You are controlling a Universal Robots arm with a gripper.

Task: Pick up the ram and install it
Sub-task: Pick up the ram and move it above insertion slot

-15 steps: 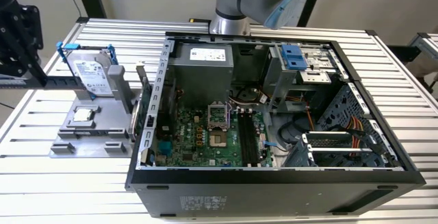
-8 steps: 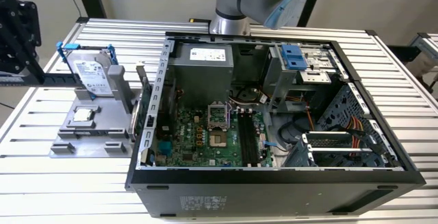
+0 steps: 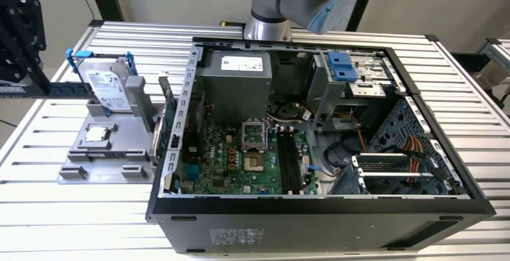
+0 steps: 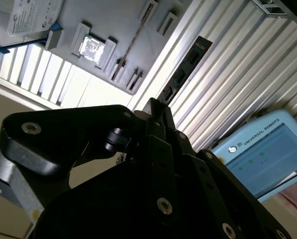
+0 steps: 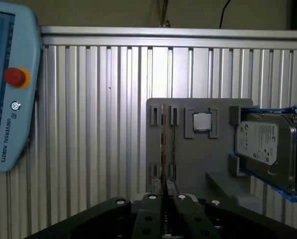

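Observation:
My gripper [image 4: 157, 108] is shut on the ram [image 4: 187, 64], a long narrow dark stick with chips that juts out from the fingertips over the slatted table. In the first wrist view the ram [image 5: 162, 144] shows edge-on as a thin line rising from the gripper [image 5: 166, 197], in front of the grey fixture [image 5: 198, 159] far below. In the exterior view the open computer case [image 3: 319, 213] lies on the table, and the black motherboard slots [image 3: 287, 162] run beside the processor socket [image 3: 253, 132].
The grey fixture [image 3: 104, 153] at the exterior view's left carries a silver hard drive in a blue bracket [image 3: 107, 88] and a small square processor chip [image 3: 97, 133]. A teach pendant [image 5: 9, 89] lies on the slatted table [image 3: 48, 213]. My black gripper is at the far left.

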